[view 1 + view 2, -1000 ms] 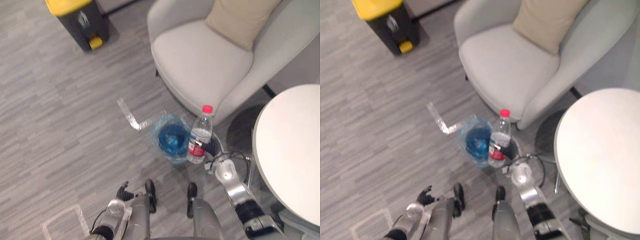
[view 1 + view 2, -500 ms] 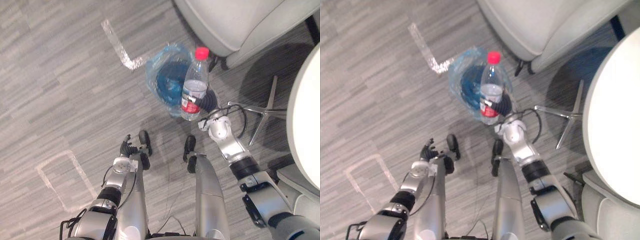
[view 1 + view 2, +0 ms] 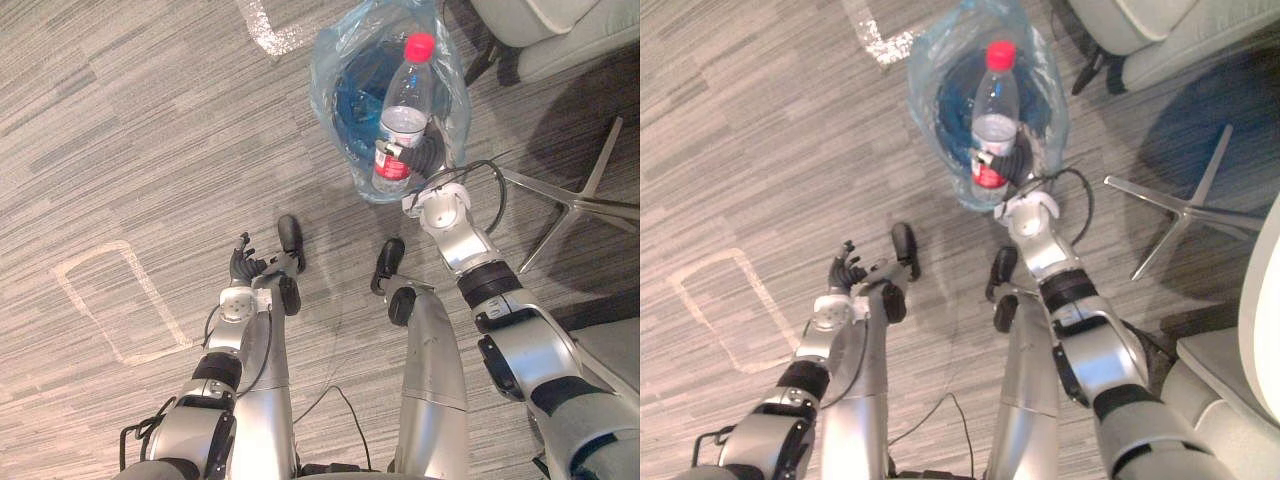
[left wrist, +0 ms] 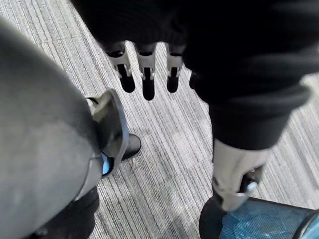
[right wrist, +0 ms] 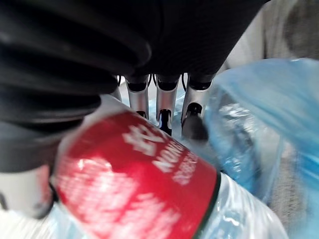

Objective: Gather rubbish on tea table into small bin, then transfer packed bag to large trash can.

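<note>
The left hand (image 3: 243, 268) hung low over the floor, fingers loosely spread and empty. Ahead stood the small bin (image 3: 352, 98) lined with a blue bag (image 3: 330, 45). The right hand (image 3: 427, 157) had its fingers wrapped round a red-capped water bottle (image 3: 402, 110), held tilted over the bin.

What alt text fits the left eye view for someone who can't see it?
The right robot hand grips a red-capped water bottle tilted over a blue-bagged small bin. The left robot hand hangs open and empty, apart from both.

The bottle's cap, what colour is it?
Red. The cap of the bottle in the right hand shows best in the left eye view.
</note>
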